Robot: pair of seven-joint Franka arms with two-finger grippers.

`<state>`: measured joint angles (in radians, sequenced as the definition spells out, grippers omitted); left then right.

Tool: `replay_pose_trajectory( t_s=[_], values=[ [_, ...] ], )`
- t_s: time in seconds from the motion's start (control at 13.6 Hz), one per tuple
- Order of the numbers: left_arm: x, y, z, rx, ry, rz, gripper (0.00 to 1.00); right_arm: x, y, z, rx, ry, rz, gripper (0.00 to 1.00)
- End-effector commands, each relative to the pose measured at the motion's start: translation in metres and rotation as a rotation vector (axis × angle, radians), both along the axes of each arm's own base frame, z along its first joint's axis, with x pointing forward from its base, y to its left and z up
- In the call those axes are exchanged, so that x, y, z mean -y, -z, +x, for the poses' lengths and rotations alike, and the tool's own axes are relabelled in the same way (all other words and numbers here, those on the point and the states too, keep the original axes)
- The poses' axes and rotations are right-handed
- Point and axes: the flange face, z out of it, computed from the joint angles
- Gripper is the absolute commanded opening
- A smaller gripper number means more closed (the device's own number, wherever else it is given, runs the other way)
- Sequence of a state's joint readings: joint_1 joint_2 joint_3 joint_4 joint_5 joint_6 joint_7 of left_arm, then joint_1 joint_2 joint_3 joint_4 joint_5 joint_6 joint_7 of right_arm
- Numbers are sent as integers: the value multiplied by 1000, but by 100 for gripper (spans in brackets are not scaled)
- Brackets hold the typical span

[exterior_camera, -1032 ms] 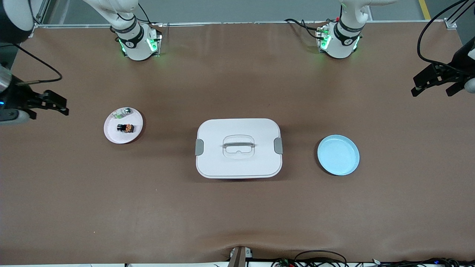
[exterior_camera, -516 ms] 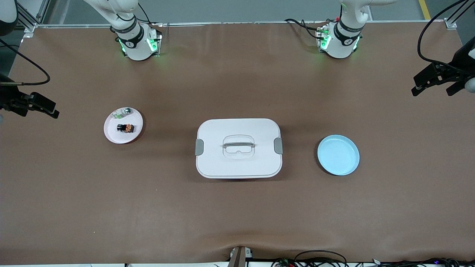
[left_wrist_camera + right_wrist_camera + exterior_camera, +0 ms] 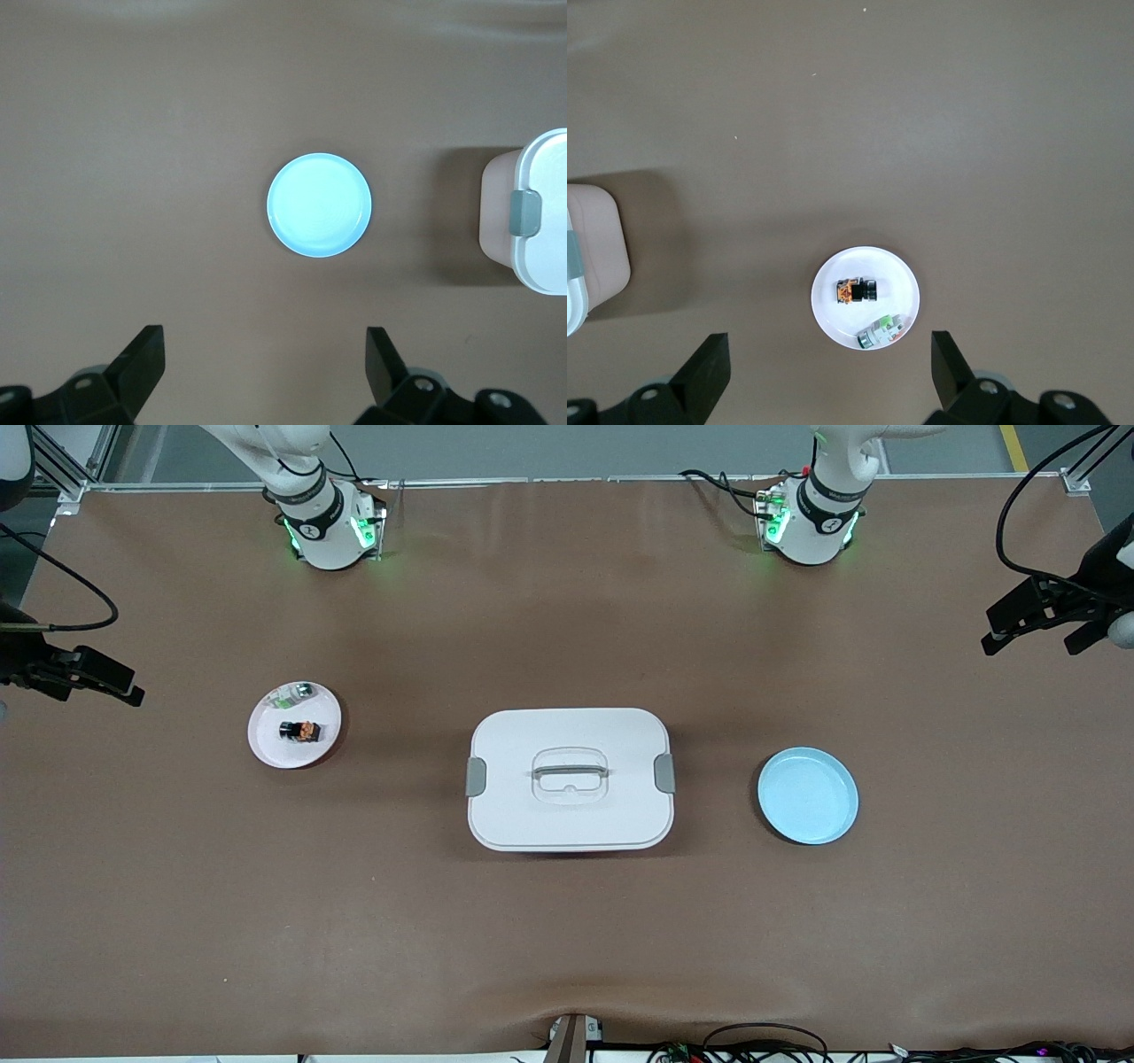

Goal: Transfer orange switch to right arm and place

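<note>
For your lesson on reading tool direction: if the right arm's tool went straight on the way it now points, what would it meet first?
The open right tool points down at the table; most likely bare brown tabletop beside the small white round plate, though depth is unclear.

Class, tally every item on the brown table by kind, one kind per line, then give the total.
Plates: 2, the white plate and the light blue plate
Lidded white containers: 1, the white container
Small parts: 2, the orange switch and the green-and-clear part
Total: 5
</note>
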<state>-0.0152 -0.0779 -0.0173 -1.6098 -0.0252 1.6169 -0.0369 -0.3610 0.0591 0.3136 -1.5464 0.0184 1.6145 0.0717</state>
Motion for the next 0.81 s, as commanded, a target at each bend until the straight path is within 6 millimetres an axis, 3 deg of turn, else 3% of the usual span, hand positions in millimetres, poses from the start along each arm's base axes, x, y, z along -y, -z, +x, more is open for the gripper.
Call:
replay_pose_trajectory(
  t_s=[0.0,0.37,0.74],
  values=[
    [-1,-5,0,-3,10,14,100,21,-6,1,-2,48,22,100],
    [-1,-3,0,-6,12,17,100,-4,-7,-1,-21,11,0,100],
    [-1,-3,0,-6,12,17,100,24,-7,-3,-19,51,0,100]
  ],
)
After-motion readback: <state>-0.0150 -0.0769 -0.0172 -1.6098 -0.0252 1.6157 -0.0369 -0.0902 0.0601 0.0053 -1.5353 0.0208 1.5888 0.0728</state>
